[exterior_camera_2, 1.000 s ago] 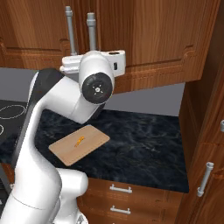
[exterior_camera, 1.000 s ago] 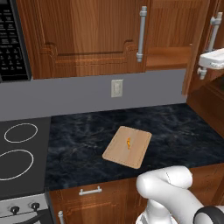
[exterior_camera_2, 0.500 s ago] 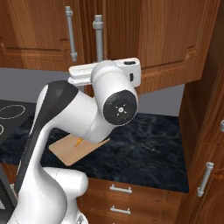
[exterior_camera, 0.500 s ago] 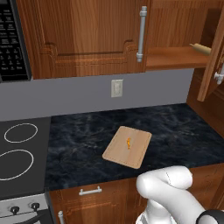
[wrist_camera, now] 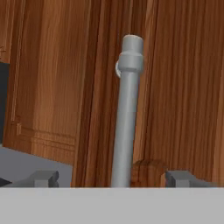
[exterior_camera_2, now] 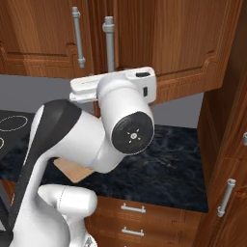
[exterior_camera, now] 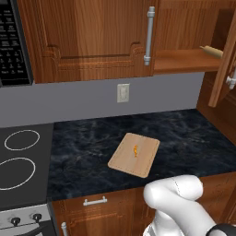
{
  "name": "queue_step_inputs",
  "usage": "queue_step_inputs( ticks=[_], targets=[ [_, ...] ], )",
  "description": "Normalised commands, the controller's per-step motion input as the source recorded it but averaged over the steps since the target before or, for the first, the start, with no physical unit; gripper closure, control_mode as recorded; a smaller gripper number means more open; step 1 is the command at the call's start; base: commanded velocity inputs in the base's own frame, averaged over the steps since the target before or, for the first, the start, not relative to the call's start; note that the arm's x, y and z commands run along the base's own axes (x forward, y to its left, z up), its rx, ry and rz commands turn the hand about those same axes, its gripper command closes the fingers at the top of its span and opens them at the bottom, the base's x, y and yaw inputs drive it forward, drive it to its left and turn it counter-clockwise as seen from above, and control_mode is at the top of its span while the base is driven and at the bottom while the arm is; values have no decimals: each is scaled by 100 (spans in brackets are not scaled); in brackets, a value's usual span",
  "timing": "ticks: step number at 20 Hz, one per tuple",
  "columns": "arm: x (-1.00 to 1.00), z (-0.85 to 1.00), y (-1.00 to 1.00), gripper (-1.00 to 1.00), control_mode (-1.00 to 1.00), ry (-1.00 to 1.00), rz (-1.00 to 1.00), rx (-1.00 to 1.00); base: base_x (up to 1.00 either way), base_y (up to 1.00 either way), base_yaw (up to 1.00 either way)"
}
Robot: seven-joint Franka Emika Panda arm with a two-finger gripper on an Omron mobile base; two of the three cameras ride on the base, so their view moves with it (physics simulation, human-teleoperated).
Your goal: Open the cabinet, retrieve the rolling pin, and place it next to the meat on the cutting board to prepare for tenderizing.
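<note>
**Cabinet door ajar, claw open at the handle**

The claw [wrist_camera: 111,178] has its two fingertips spread wide, one on each side of the silver bar handle [wrist_camera: 126,118], with clear space between each tip and the bar; nothing is gripped. Straight ahead of it stands the reddish-brown door of the cabinet [wrist_camera: 175,87], smooth with vertical grain, and the round metal bar ends in a thicker cap above the claw.

In the left base view the door [exterior_camera: 225,64] is swung out, its edge towards the camera. Behind it the rolling pin [exterior_camera: 211,50] lies on the plain wooden shelf [exterior_camera: 179,62]; just one pale end seems to show. Well below, on the dark speckled counter [exterior_camera: 83,156], sits the cutting board [exterior_camera: 124,159], flat with rounded corners, carrying the small orange meat [exterior_camera: 135,150]. A glass stovetop [exterior_camera: 18,161] lies beside the counter, which has bare room all round the board.
</note>
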Motion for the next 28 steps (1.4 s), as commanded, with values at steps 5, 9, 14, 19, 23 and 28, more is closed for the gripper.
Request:
queue_step_inputs(
  ticks=[5,9,14,19,23,28],
  targets=[
    [-100,0,1,-100,-100,-18,0,-5,0,0,0],
    [-91,0,30,-100,-100,-17,-1,-13,0,0,0],
    [-26,0,80,-100,-100,-4,-6,-23,0,0,0],
    [5,-2,100,-100,-100,-2,-13,-30,0,0,0],
    [20,0,92,-100,-100,0,-14,-29,0,0,0],
    [51,0,51,-100,-100,5,-22,-25,0,0,0]
  ],
)
